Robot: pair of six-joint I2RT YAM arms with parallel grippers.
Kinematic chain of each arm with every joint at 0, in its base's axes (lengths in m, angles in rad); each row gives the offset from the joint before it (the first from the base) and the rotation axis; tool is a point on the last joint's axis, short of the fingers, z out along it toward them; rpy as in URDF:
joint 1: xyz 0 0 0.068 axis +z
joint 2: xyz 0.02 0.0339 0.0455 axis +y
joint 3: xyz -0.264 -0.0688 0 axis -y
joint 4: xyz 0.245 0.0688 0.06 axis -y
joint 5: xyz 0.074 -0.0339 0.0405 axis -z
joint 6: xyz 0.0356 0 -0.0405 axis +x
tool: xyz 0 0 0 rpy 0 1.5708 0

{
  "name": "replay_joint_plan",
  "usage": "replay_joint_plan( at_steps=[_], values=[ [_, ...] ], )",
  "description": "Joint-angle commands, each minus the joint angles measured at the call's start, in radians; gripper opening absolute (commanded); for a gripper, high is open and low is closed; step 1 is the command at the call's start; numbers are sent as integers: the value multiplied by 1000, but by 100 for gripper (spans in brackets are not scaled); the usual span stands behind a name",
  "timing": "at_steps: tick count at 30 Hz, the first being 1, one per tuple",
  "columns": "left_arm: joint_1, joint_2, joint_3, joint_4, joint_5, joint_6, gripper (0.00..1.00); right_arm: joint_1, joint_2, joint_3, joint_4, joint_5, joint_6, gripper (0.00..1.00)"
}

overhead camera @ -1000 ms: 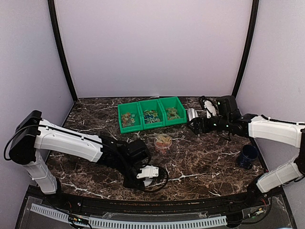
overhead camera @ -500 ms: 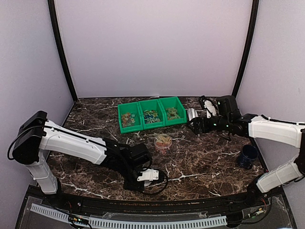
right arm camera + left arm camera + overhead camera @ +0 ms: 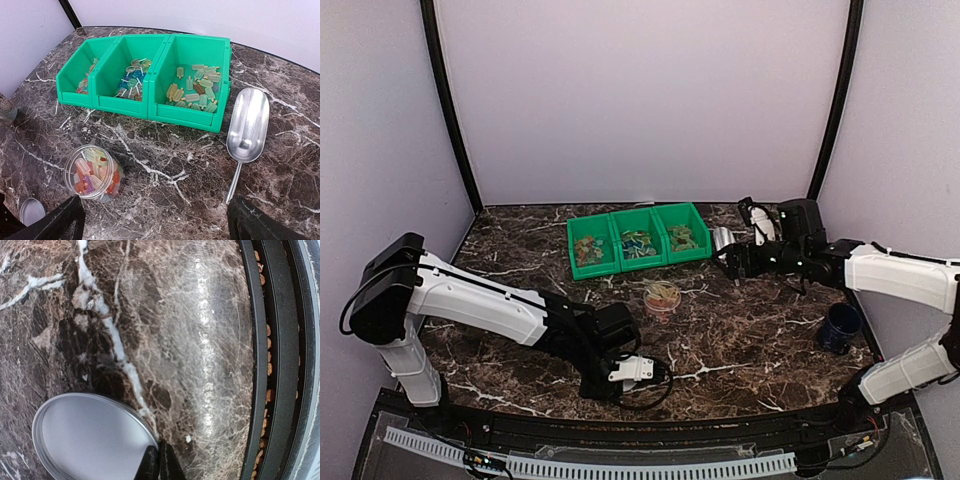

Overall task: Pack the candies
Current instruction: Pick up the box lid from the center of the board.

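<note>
The candies lie sorted in the green bin point(image 3: 218, 65): pale green and tan ones point(image 3: 195, 92) on the right, blue ones point(image 3: 131, 80) in the middle, orange ones point(image 3: 86, 86) on the left. More candies fill a clear jar point(image 3: 92, 172), which also shows mid-table point(image 3: 662, 298). Near the front edge my left gripper point(image 3: 160, 464) is shut on the rim of the jar's silver lid point(image 3: 90, 440), one finger on each side. The right gripper point(image 3: 160, 225) hovers open over bare table between the jar and a metal scoop point(image 3: 247, 125), holding nothing.
A dark blue mug point(image 3: 841, 326) stands at the right. The scoop point(image 3: 723, 240) lies beside the bin's right end point(image 3: 698, 240). The table's black front edge point(image 3: 272, 365) runs close to the lid. Purple walls enclose the back and sides.
My left gripper's jaws have closed onto the lid's rim, after the left arm shifted slightly toward the front edge. The right arm has hardly moved and stays open.
</note>
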Motion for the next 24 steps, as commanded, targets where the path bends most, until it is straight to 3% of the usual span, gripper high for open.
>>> replay_joint_plan(
  at_steps=[1,11,16,24],
  values=[
    [-8,8,8,-24,-1,3,0,-6,-44,-32,88,-36,-21,99],
    [10,-56,44,-14,15,16,0,-4,-133,-149,283,-152,-103,100],
    [74,-108,83,11,134,10,0,-2,-229,-267,473,-192,-184,100],
    [153,-182,89,83,305,-31,0,13,-243,-295,509,-284,-234,98]
  ],
)
